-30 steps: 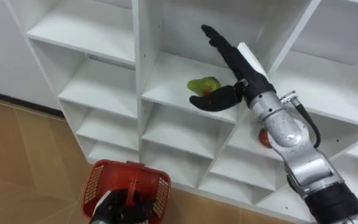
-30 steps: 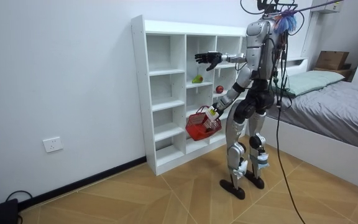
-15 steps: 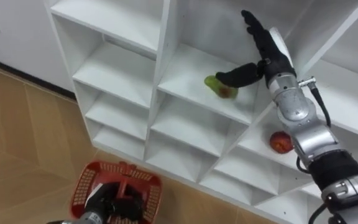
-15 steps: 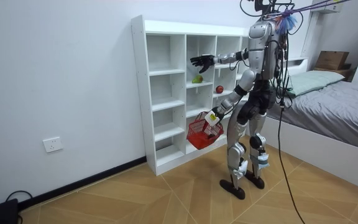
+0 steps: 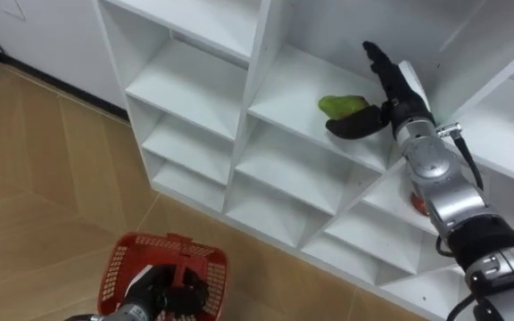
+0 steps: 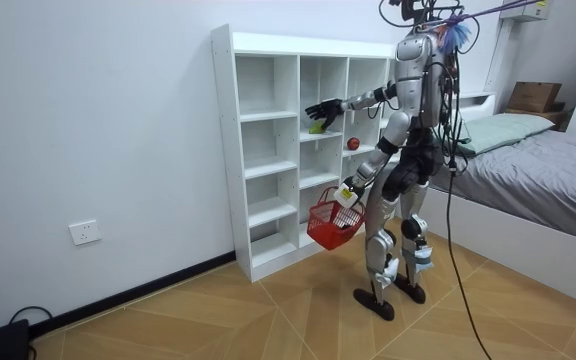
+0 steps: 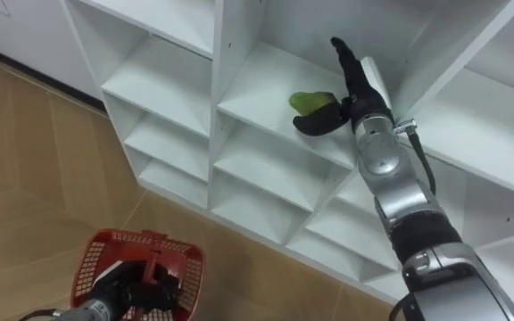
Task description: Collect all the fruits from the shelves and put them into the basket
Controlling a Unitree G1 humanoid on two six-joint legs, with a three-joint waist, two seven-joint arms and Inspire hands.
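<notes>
Green pear-like fruit [image 5: 340, 105] lay on a shelf in the middle column of the white open-fronted closet [image 5: 205, 87], just where it had been a second before; it had not been lifted. What had changed was the right hand [image 5: 396, 96]. Within that second it had reached deeper into the compartment and now stood right against the fruit, fingers straight and pointing toward the back wall, thumb bent across the fruit's near side. I judged this a loose, unclosed hold, not yet a grasp. In the room view the arm had stretched further into the closet while the robot kept its place before it. A round red fruit [image 5: 415, 201] sat one compartment lower and to the right, partly behind the forearm. The left hand [image 5: 175, 298] stayed clenched round the handle of the red plastic mesh basket [image 5: 117, 270], hanging low before the closet. The pick seemed about to begin: the fingers had to close before any fruit could go to the basket.
</notes>
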